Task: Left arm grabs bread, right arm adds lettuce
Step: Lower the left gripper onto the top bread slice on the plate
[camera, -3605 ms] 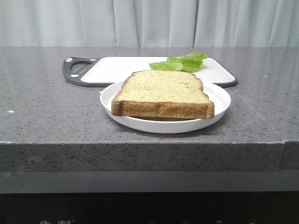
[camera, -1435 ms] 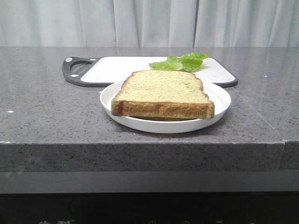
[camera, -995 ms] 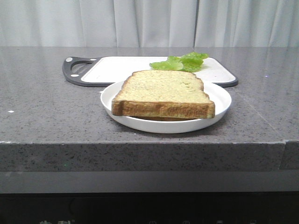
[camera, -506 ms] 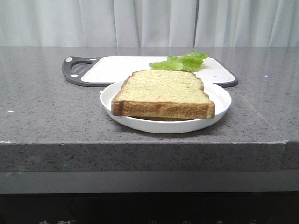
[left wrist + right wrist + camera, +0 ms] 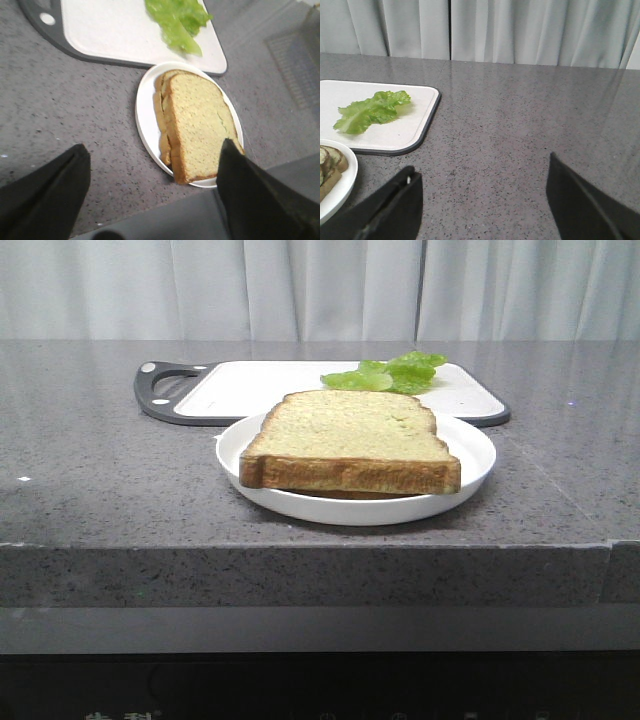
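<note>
Nothing was seen moved on the worktop (image 5: 100,480). Both hands, left hand (image 5: 150,195) and right hand (image 5: 482,200), were held apart; bread (image 5: 200,125) lay ahead, lettuce (image 5: 372,111) beyond. Both stacked slices might be pinched together.

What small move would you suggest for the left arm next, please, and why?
Probably lower the left gripper toward the top bread slice on the plate. Its fingers are wide open and still short of the untouched slice, while the lettuce lies on the cutting board.
</note>
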Controlling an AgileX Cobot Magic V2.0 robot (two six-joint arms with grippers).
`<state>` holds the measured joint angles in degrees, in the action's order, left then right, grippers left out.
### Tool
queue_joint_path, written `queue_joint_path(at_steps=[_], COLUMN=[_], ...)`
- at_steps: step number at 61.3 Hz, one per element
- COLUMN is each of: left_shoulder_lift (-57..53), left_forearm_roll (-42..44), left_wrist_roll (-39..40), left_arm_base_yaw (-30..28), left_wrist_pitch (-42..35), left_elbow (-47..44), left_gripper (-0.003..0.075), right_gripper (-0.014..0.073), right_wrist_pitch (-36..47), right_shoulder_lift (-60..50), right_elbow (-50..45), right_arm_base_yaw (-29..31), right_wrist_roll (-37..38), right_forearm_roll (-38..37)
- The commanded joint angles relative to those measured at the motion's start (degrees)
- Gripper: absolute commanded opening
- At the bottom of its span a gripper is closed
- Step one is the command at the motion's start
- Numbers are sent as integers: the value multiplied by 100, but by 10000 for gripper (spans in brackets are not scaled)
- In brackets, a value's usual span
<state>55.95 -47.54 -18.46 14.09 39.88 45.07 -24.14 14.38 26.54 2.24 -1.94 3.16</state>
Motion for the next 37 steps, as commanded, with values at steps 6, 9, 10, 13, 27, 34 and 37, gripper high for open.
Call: queue_joint_path(at_steps=[6,9,10,13,27,34,37], left_shoulder_lift=[1019,1326,1454,1737,2632,2899,2983], left_forearm_roll=[-339,-339,-339,-339,-316,-316,-316], left_wrist_roll=[-196,-220,-221,-317,-359,-359,-359], left_arm_base_yaw=[701,861,921,1045,1264,1288,1288], left_wrist_pitch=[-287,-262,-251,-215,-72,-32,-8], left_elbow=[666,874,925,1132,1828,2039,2095], left_gripper=[482,482,482,482,479,440,417], right_gripper=[538,538,538,538,538,538,538], right_wrist_pitch=[418,418,418,412,406,406,406], right_shoulder_lift=[102,102,102,102,102,102,102], right_elbow=[174,174,174,174,174,174,174], right_arm_base_yaw=[43,43,43,43,43,43,43], right_wrist_roll=[-1,-1,-1,-1,-1,-1,-1], right_forearm_roll=[-52,-52,-52,-52,-52,-52,-52])
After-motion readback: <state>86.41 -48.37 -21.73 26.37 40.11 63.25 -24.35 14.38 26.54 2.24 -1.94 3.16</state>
